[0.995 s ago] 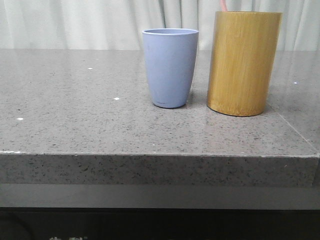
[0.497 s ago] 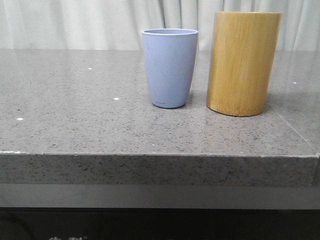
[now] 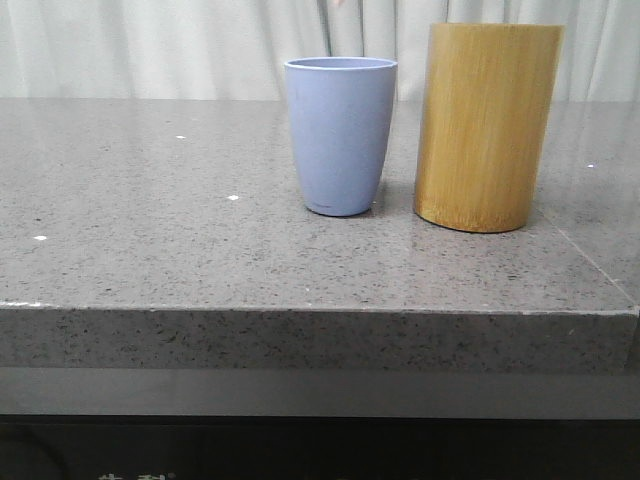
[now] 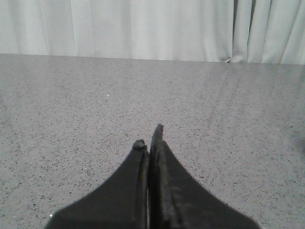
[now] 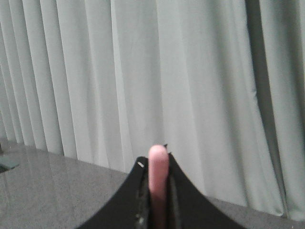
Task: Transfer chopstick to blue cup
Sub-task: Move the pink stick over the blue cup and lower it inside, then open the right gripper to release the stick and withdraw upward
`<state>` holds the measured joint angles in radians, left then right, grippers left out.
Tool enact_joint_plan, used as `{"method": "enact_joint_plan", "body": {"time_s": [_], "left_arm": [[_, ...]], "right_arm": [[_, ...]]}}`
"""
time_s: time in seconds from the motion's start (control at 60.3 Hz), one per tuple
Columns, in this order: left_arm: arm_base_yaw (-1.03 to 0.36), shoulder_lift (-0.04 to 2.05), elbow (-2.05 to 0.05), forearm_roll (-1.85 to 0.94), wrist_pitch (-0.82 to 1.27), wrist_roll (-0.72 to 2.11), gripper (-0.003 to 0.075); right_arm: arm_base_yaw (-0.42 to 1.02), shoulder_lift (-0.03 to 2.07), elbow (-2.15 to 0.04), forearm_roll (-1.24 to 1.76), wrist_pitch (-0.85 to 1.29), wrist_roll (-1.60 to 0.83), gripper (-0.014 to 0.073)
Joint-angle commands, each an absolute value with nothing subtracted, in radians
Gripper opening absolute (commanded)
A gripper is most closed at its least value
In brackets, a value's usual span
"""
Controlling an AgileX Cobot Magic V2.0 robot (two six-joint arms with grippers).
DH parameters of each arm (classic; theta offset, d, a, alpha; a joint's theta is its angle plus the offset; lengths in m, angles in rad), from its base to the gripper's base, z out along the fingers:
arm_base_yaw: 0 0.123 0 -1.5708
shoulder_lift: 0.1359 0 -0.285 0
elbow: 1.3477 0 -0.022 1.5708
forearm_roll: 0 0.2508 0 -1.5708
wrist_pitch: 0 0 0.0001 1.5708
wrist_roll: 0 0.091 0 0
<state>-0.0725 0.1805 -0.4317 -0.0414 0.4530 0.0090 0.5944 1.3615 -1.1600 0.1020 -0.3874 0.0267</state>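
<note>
Chopstick (image 5: 158, 183), pale pink, is seen in the right wrist view clamped between the two dark fingers of the right gripper (image 5: 158, 164), its rounded end standing just proud of the fingertips against a backdrop of pleated pale curtain (image 5: 200, 86). In the front view a small pink tip (image 3: 340, 4) is visible at the top edge of the picture, above and slightly left of centre of the blue cup (image 3: 340, 135); it is taken to be the same stick, held clear of the cup's rim and not touching it. The blue cup is shown upright on the grey speckled table (image 3: 150, 250), with the taller bamboo cylinder (image 3: 487, 125) upright just beside it on the right, a narrow gap being left between the two. What lies inside either container cannot be told from this angle. In the left wrist view the left gripper (image 4: 148, 143) is seen low over bare tabletop with its two dark fingers pressed together, nothing being held between them. The curtain is seen behind the table's far edge.
</note>
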Motion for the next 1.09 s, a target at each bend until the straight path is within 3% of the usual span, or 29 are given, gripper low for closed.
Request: {"method": "enact_joint_plan", "body": {"time_s": [0.0, 0.348, 0.564, 0.696, 0.879, 1.078], "left_arm": [[-0.07, 0.19, -0.457, -0.05, 0.372, 0.0, -0.0019], [-0.07, 0.19, -0.457, -0.05, 0.372, 0.0, -0.0019], [-0.07, 0.19, -0.457, -0.05, 0.372, 0.0, -0.0019], [-0.07, 0.19, -0.457, -0.05, 0.372, 0.0, -0.0019], [-0.07, 0.19, -0.457, -0.05, 0.372, 0.0, -0.0019], [-0.07, 0.19, -0.457, -0.05, 0.372, 0.0, -0.0019]], "right_arm": [[0.597, 1.385, -1.194, 0.092, -0.486, 0.026, 0.0003], [0.596, 1.5, -1.191, 0.091, -0.421, 0.025, 0.002], [0.596, 1.504, -1.191, 0.091, -0.34, 0.025, 0.0226], [0.596, 1.496, -1.191, 0.091, -0.342, 0.025, 0.0292], [0.587, 1.419, -1.235, 0.091, -0.207, 0.025, 0.0253], [0.508, 1.353, -1.439, 0.091, 0.299, 0.025, 0.0057]]}}
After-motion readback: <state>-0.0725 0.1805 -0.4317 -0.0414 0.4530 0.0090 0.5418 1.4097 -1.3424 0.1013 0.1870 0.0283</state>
